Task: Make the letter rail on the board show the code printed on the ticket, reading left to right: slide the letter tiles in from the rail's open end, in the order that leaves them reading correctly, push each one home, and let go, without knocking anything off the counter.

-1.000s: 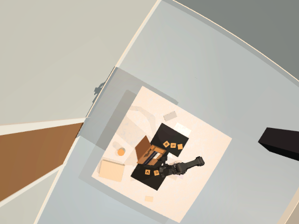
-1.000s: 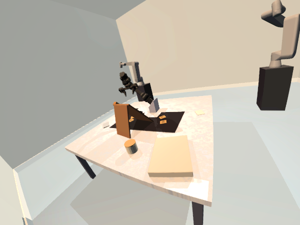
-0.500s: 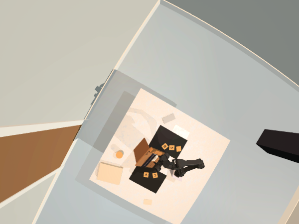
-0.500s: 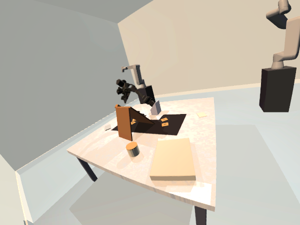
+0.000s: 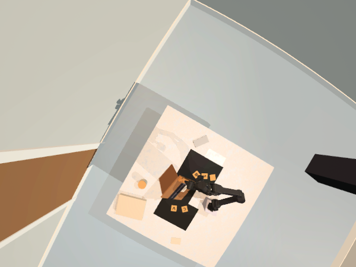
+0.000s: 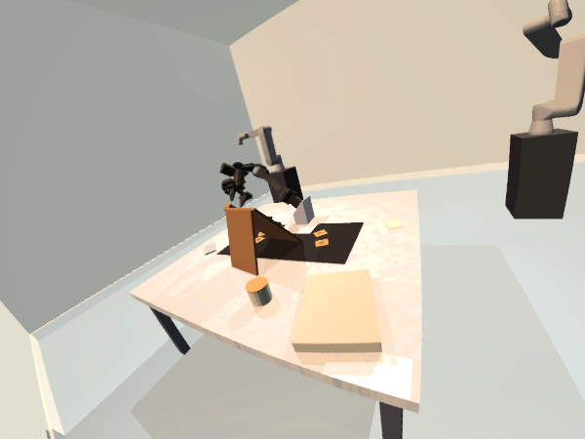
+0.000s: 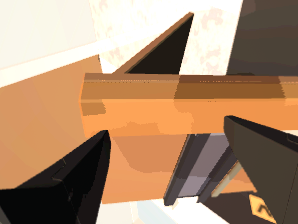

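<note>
The orange board (image 5: pixel 170 194) (image 7: pixel 140 155) stands tilted on the table, its tall brown back panel (image 5: pixel 168 179) (image 6: pixel 241 239) upright. The dark letter rail (image 5: pixel 177 191) (image 7: pixel 202 162) crosses its face; no tile shows in the visible part. The V tile (image 5: pixel 174 208) and C tile (image 5: pixel 184 209) lie on the black mat (image 5: pixel 169 218) (image 6: pixel 336 256) on one side. Three other tiles lie beyond the board: a lettered tile (image 5: pixel 196 174), another partly covered tile (image 5: pixel 204 175) and one without a readable letter (image 5: pixel 212 177). My gripper (image 6: pixel 238 200) (image 7: pixel 166 129) is open and empty above the board's upper part. The code is not readable.
An orange-topped can (image 5: pixel 142 184) (image 6: pixel 258 291) and a flat tan box (image 5: pixel 130 206) (image 6: pixel 337 312) stand behind the board. A grey block (image 5: pixel 200 140) lies past the mat. A yellow note (image 5: pixel 175 240) (image 6: pixel 393 223) lies on the other side. A grey wedge (image 6: pixel 304 211) stands near the arm's base.
</note>
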Available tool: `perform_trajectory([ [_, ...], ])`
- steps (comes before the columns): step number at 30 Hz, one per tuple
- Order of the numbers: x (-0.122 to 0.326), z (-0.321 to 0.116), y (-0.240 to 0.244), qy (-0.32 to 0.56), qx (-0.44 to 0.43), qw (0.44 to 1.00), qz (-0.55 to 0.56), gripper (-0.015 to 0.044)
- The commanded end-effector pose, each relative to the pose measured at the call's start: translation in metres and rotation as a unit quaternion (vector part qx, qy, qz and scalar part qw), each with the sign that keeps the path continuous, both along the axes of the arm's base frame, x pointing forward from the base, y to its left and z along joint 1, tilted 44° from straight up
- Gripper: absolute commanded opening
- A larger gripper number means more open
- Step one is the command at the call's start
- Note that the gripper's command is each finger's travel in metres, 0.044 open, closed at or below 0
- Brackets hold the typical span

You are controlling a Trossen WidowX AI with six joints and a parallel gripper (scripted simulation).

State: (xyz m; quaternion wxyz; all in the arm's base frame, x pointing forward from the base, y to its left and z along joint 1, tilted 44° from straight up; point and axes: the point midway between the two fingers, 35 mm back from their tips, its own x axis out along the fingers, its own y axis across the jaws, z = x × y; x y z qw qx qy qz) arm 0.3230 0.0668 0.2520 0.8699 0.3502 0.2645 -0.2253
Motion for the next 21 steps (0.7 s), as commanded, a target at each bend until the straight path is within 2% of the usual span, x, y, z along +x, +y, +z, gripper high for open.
perform_trajectory([
  [1,0.002,0.006,-0.011,-0.03,0.062,0.996,-0.052,0.034],
  [5,0.011,0.007,-0.03,-0.05,0.092,0.99,-0.097,0.034],
  [12,0.003,-0.049,-0.084,0.009,0.066,0.97,-0.232,0.034],
  [21,-0.052,-0.129,-0.168,0.105,-0.01,0.889,-0.445,0.034],
])
